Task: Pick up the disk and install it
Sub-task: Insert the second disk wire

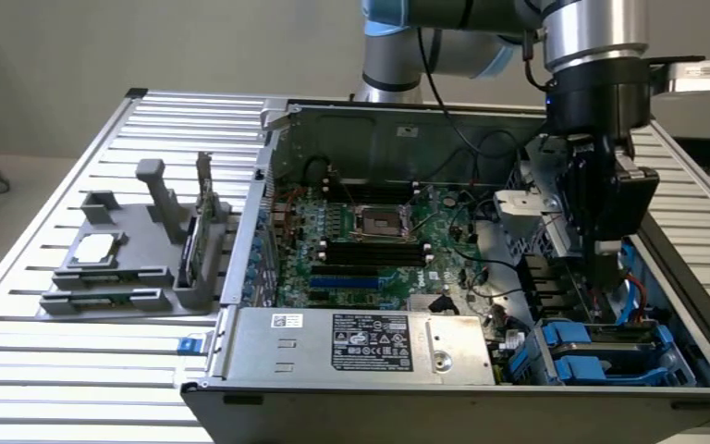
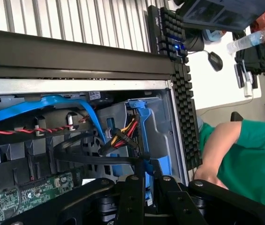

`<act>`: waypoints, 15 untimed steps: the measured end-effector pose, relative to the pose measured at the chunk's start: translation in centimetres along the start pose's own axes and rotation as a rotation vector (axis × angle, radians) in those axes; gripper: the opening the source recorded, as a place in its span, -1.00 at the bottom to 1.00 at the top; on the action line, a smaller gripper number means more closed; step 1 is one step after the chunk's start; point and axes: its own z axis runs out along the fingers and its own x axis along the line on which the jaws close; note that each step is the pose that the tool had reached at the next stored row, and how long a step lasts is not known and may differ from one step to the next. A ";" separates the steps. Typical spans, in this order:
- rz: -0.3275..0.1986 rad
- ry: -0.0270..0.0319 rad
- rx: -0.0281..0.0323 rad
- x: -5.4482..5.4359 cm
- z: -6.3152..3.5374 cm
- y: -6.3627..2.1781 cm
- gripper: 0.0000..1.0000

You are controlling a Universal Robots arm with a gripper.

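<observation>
Disk (image 1: 612, 351) (blue-railed) in computer case (image 1: 454, 407) bay, end effector (image 1: 605, 248) above, grip state unclear

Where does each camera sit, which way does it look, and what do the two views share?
Exterior view: off the arm, above the table, looking down into the open computer case; the arm and gripper reach toward the drive bay.
Wrist view: on the wrist, looking past the gripper into the case; a person's arm outside.
Shared: the blue drive bay.
</observation>
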 end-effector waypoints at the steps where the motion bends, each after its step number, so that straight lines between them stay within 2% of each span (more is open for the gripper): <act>1: -0.003 0.0051 0.0046 0.0 0.10 0.07 -0.66; 4: -0.010 0.0237 0.0192 -0.2 0.35 0.31 -0.66; 12: -0.029 0.0895 0.0615 -0.5 0.83 0.87 -0.66; 15: -0.039 0.1056 0.0785 -0.7 0.95 0.99 -0.66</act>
